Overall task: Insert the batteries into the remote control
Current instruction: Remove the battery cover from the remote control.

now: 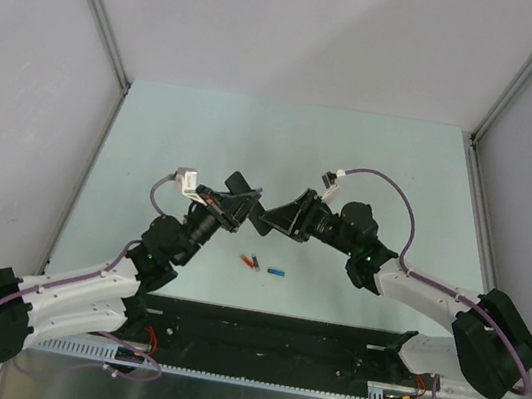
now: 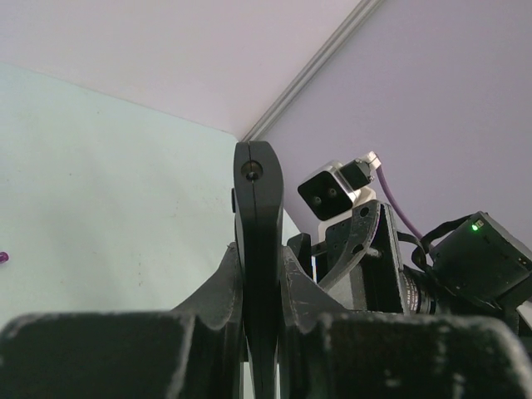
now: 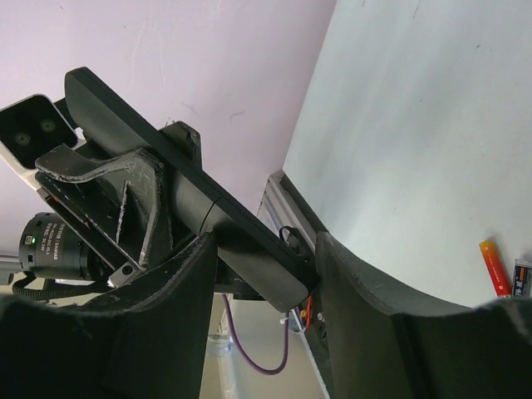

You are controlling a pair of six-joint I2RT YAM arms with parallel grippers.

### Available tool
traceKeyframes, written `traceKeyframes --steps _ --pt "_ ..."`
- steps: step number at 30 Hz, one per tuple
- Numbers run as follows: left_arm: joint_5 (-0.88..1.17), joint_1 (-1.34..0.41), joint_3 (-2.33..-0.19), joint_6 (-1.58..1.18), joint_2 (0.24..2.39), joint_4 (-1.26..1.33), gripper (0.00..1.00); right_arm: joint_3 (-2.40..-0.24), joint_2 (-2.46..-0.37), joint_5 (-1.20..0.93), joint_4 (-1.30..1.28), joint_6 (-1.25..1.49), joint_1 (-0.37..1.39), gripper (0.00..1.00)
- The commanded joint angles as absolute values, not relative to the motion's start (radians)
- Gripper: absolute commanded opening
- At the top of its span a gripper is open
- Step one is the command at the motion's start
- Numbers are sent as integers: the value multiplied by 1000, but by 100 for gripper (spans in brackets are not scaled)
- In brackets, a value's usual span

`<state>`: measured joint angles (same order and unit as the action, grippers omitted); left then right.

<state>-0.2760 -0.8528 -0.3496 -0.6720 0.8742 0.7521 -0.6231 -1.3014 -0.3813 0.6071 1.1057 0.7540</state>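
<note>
The remote control (image 2: 256, 208) is a slim black bar held above the table between both grippers. My left gripper (image 2: 258, 258) is shut on it edge-on, and the bar sticks up past the fingertips. My right gripper (image 3: 264, 249) is half open round the bar's other end (image 3: 249, 249). In the top view the two grippers (image 1: 241, 203) (image 1: 271, 217) meet at mid-table. A red-orange battery (image 1: 252, 259) and a blue battery (image 1: 276, 272) lie on the table just in front of them. The red-orange one also shows in the right wrist view (image 3: 494, 268) (image 3: 522, 278).
The pale green table (image 1: 205, 139) is walled by white panels with metal corner posts (image 1: 98, 11). A black rail (image 1: 273, 347) runs along the near edge between the arm bases. The right arm's purple cable (image 1: 390, 184) loops above its wrist.
</note>
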Motion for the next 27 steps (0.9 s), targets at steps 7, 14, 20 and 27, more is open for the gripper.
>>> traceKeyframes --steps 7,14,20,27 --pt "-282 -868 -400 -643 831 793 0 -661 -1269 -382 531 1043 765 50" --pt "-284 -868 -410 -644 830 793 0 -661 -1261 -384 515 1039 769 47" --pt "-301 -867 -394 -641 842 785 0 -661 -1232 -391 526 1049 759 61" --pt "-282 -867 -388 -702 876 776 0 -663 -1200 -387 506 1058 746 80"
